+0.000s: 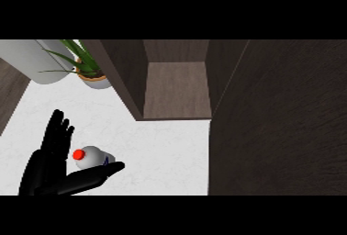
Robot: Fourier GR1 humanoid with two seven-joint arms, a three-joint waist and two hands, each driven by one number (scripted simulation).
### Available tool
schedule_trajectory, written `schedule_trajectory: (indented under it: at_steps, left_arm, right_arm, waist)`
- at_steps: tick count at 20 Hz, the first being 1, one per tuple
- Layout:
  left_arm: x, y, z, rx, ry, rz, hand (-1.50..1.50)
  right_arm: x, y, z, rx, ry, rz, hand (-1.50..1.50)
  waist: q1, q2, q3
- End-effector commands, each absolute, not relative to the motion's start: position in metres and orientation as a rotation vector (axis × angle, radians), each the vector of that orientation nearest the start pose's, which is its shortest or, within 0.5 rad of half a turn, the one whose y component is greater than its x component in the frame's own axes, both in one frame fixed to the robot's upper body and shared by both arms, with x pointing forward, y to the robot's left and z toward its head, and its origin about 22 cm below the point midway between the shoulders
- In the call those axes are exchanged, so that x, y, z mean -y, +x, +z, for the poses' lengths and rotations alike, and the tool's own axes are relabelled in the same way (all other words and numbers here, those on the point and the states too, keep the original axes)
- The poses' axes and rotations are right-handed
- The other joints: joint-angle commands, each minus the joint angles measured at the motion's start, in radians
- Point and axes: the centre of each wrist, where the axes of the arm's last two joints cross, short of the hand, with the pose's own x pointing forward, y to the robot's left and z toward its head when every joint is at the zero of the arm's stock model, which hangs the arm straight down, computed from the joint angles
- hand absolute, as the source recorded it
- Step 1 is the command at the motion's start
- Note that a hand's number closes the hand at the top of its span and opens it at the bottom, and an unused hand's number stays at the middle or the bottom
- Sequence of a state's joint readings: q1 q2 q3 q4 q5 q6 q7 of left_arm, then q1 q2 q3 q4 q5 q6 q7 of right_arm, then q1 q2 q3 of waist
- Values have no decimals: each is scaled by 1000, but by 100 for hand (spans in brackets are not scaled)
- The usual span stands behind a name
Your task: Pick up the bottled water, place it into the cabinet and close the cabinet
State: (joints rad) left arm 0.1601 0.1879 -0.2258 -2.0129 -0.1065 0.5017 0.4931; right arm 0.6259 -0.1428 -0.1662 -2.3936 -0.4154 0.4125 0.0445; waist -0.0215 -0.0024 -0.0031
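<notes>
Bottled water (92, 157) half hidden between left hand (51, 158) thumb and straight, spread fingers (59, 131), cabinet (177, 89) open.

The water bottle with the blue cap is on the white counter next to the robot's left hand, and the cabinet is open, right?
Not quite: the head view shows the bottle has a red cap, not blue. It stands on the white counter beside the left hand, and the cabinet is open.

**Desk:** How is the light on your feed?

**Operator:** Bright and even on the white counter (163, 147), just right of the fingers (58, 128) of the left hand (46, 167). Against it, I see them only as a flat black outline. Farther right of them the cabinet door (284, 137) sits dim brown. The cabinet recess (176, 87), above and right of the fingertips, darkens toward its side walls.
</notes>
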Motion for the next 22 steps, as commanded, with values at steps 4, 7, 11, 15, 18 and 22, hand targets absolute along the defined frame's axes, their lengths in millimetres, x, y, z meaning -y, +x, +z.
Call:
schedule_trajectory:
  at_steps: [4,7,11,15,18,22]
  left_arm:
    - [-241,203,32,1335,345,205,-150]
    - [-249,204,3,1328,343,206,-150]
    - [-265,201,-14,1289,315,236,-150]
    - [-279,201,-39,1272,335,245,-150]
    - [-264,201,-61,1248,349,246,-150]
    - [-274,199,-73,1264,339,260,-150]
  right_arm:
    - [292,61,156,1886,284,124,-150]
    - [281,54,158,1897,280,112,-150]
    - [284,53,156,1903,275,101,-150]
    - [304,55,147,1907,275,123,-150]
    - [296,45,152,1888,305,145,-150]
    - [293,47,155,1898,298,120,-150]
  waist:
    - [3,2,1]
    - [-2,1,0]
    - [4,1,1]
    - [4,1,1]
    - [-4,0,1]
    - [6,2,1]
